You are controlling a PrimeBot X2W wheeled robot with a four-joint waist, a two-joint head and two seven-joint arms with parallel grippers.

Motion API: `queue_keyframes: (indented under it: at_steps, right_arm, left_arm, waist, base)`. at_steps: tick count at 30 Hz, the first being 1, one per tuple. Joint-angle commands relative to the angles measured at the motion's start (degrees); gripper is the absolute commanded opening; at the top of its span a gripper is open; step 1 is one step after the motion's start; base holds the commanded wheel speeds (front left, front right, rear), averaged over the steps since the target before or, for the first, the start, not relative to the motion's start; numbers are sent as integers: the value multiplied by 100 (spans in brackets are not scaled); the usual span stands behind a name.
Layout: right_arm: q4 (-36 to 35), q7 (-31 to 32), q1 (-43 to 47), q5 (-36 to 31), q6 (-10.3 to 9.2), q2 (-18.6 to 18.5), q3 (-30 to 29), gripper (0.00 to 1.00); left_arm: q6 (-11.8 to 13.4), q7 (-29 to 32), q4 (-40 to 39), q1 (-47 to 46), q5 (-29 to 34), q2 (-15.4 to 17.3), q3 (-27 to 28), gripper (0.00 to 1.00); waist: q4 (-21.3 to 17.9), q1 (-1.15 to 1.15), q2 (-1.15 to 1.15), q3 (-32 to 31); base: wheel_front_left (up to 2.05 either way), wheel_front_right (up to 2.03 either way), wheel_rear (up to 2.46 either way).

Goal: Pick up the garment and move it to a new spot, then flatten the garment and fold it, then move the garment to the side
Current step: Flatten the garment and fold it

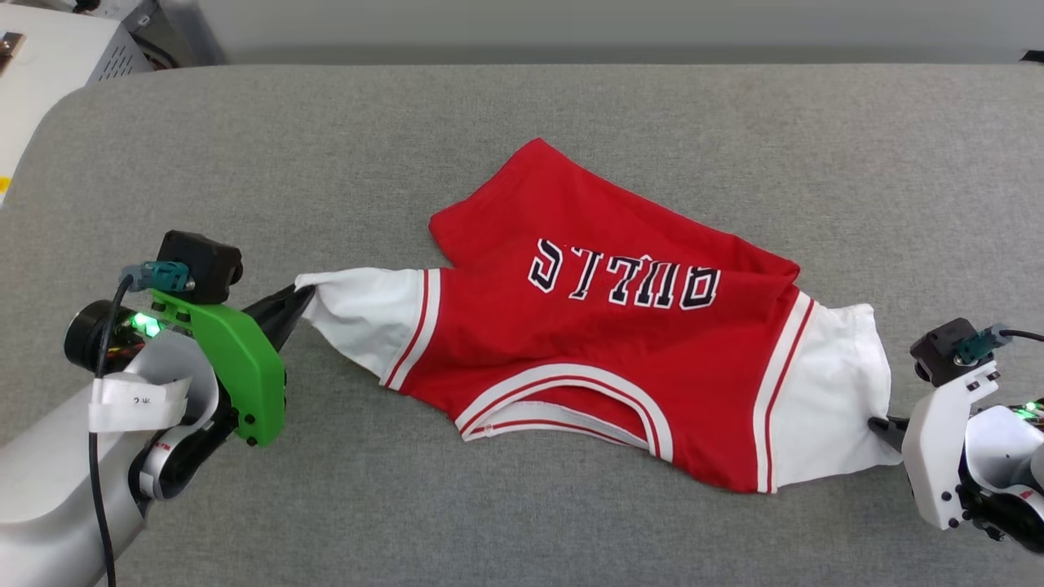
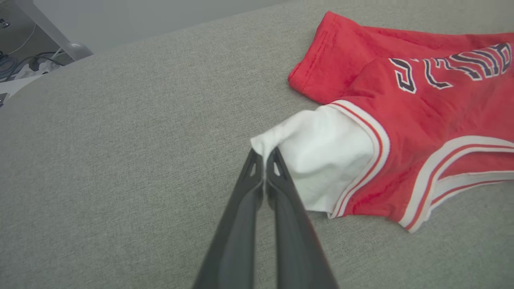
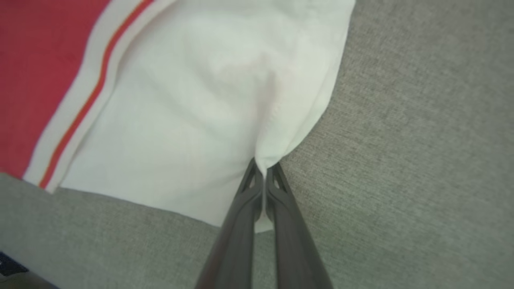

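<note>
The garment (image 1: 603,342) was pinched at its white sleeves by left gripper (image 2: 265,158) and right gripper (image 3: 264,168), both clamped (lettering cut off in left wrist view).

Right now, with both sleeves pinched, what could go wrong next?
The left fingers grip only the tip of one white sleeve; a pull could slip it free. The right fingers pinch a thin fold of the other sleeve, also easily lost. The garment lies doubled over behind the lettering; stretching by the sleeves may not undo that.
</note>
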Motion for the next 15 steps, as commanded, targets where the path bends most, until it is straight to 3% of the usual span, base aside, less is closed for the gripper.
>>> queue_keyframes:
  at_steps: [1,5,15]
  right_arm:
    - [30,-133,10,34,2,35,43,0]
    - [-309,-880,86,30,2,-67,-411,0]
    - [-1332,-1412,-6,-26,2,-32,-1619,0]
  left_arm:
    - [-29,-86,-17,83,-59,-27,33,0]
    - [0,-539,-379,97,58,84,197,0]
    - [232,-908,-1431,-305,90,193,683,0]
  waist:
    - [-46,0,0,-191]
    - [-66,0,0,-521]
    - [-129,0,0,-828]
  base:
    - [0,0,0]
    - [0,0,0]
    - [0,0,0]
